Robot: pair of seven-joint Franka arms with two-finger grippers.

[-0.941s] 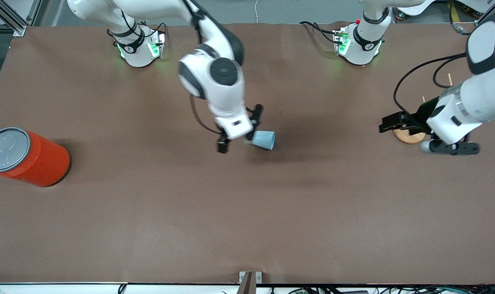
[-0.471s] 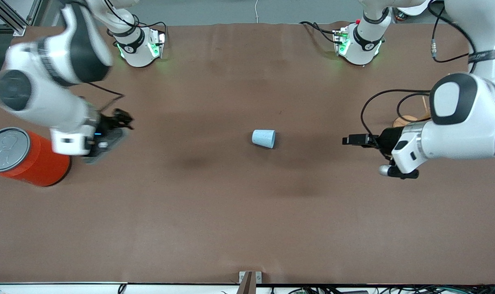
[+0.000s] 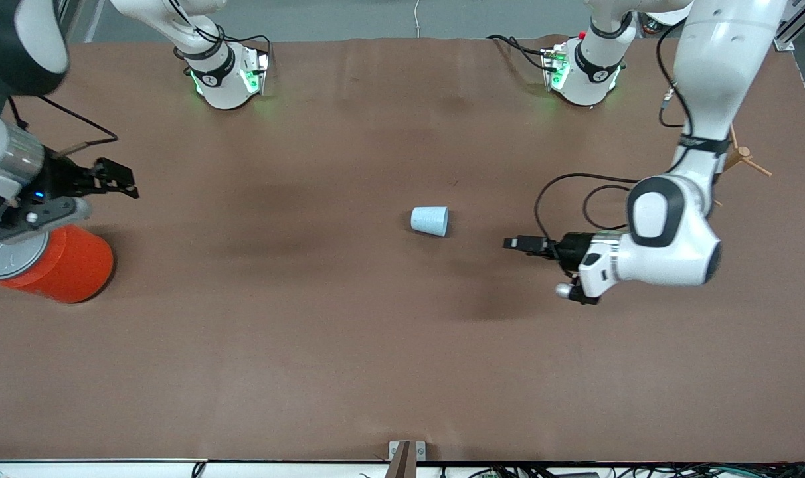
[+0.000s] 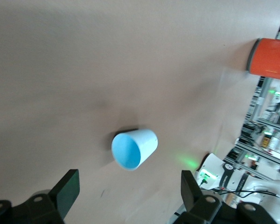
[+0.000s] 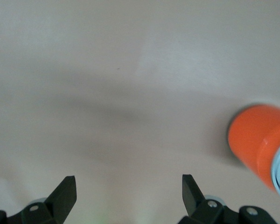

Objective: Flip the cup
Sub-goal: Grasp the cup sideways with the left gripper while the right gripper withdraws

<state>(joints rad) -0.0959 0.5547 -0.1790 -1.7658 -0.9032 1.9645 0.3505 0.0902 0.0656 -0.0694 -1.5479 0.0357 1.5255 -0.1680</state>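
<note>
As the cup lies on its side near the middle of the worktop, its wide mouth turned toward the left arm's end, the flip is judged not yet done and the cup is free of both arms. The left end effector hangs low over the worktop at about 4 o'clock from the cup and apart from it, pointed at the open mouth; its fingers stand wide apart with nothing between them, and the left wrist view frames the cup between them, bright blue interior facing the camera. This alignment suggests a sideways approach to take the cup by its mouth end or wall. The right end effector is at the right arm's end of the worktop, fingers apart and empty, just above the orange can, and is still drawing away from the cup. The can stands well apart from the cup, at about 9 o'clock from it. A wooden peg stand sits at about 2 o'clock from the cup, partly hidden by the left arm. Nothing lies between the left end effector and the cup. A light cup on its side may roll if nudged.
</note>
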